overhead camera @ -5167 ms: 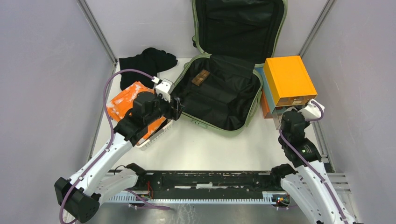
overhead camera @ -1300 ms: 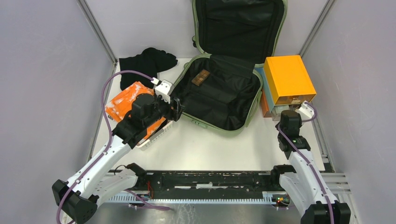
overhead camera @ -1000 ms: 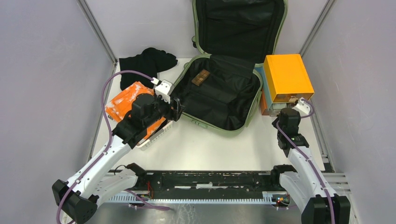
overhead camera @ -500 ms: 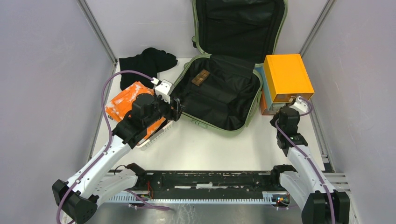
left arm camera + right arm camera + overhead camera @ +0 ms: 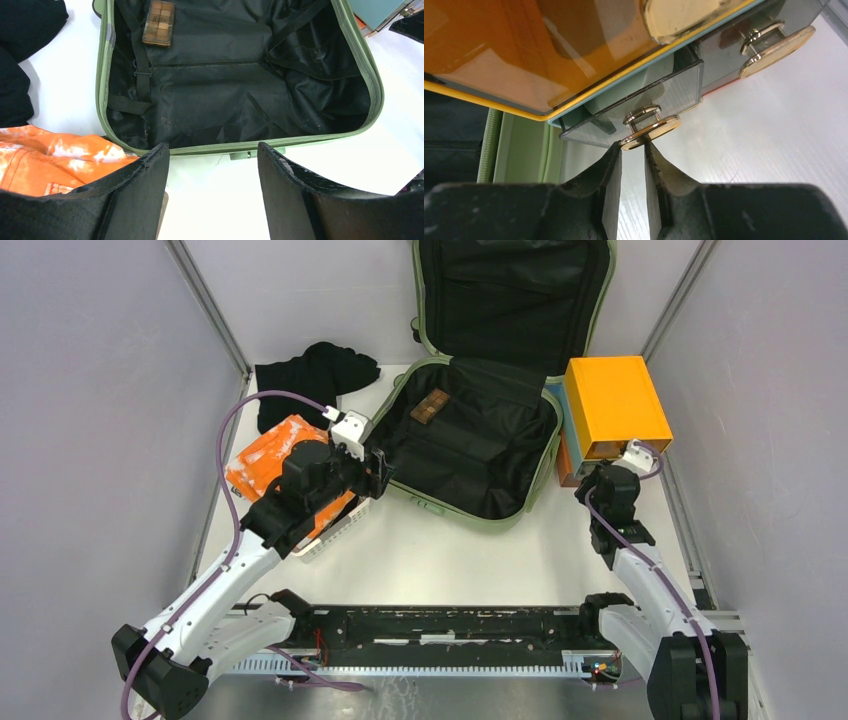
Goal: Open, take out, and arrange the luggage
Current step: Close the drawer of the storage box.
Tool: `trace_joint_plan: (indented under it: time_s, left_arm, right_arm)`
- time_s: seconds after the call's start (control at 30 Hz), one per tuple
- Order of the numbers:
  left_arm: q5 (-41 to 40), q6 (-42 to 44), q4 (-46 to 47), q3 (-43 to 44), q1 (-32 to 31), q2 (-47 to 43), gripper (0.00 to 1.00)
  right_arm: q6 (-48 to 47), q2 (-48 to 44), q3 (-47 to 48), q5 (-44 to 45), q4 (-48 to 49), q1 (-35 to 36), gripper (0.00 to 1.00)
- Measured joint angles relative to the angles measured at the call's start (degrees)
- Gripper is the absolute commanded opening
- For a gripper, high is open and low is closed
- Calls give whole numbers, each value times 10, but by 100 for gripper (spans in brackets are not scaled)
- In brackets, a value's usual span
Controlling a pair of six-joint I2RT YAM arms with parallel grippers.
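Note:
The sage-green luggage [image 5: 480, 455] lies open mid-table, its lid [image 5: 510, 300] upright against the back wall and black lining showing [image 5: 235, 95]. A small brown checkered case [image 5: 430, 406] [image 5: 158, 22] lies inside at the far left. My left gripper [image 5: 378, 472] [image 5: 212, 150] hovers open just off the near-left rim, holding nothing. At the front of the orange and light-blue box [image 5: 615, 410] is my right gripper [image 5: 612, 472] [image 5: 632, 145]. Its jaws stand narrowly apart, with the gold knob [image 5: 651, 131] of a clear-fronted drawer [image 5: 644, 95] at the tips.
A white basket [image 5: 335, 530] holding orange cloth [image 5: 265, 455] [image 5: 50, 160] sits under my left arm. A black garment [image 5: 310, 375] [image 5: 20, 30] lies at the back left. A second gold knob [image 5: 776, 45] sits to the right. Walls close in on both sides.
My right arm has moved forward to the box front and its jaws have closed a little. The pulled-out drawer has gone most of the way back in. The left arm has not moved.

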Motion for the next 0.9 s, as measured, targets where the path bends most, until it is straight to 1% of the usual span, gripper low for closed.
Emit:
trace_joint_plan:
  time_s: [0.27,0.4,0.6,0.8,0.9]
  left_arm:
    - [-2,0,0,0,0,1,72]
    - [-3,0,0,0,0,2,72]
    - [-4,0,0,0,0,3,71]
    - [-5,0,0,0,0,3,72]
    - [-5,0,0,0,0,3,72]
  right_arm:
    - [-41,20,0,2,29,0,34]
    - [-63,28,0,2,42,0,41]
    - [-105,34,0,0,60,-1,50]
    - [-139,33,0,-28,73,-5,61]
    - [-157,29,0,-45,77,-9,64]
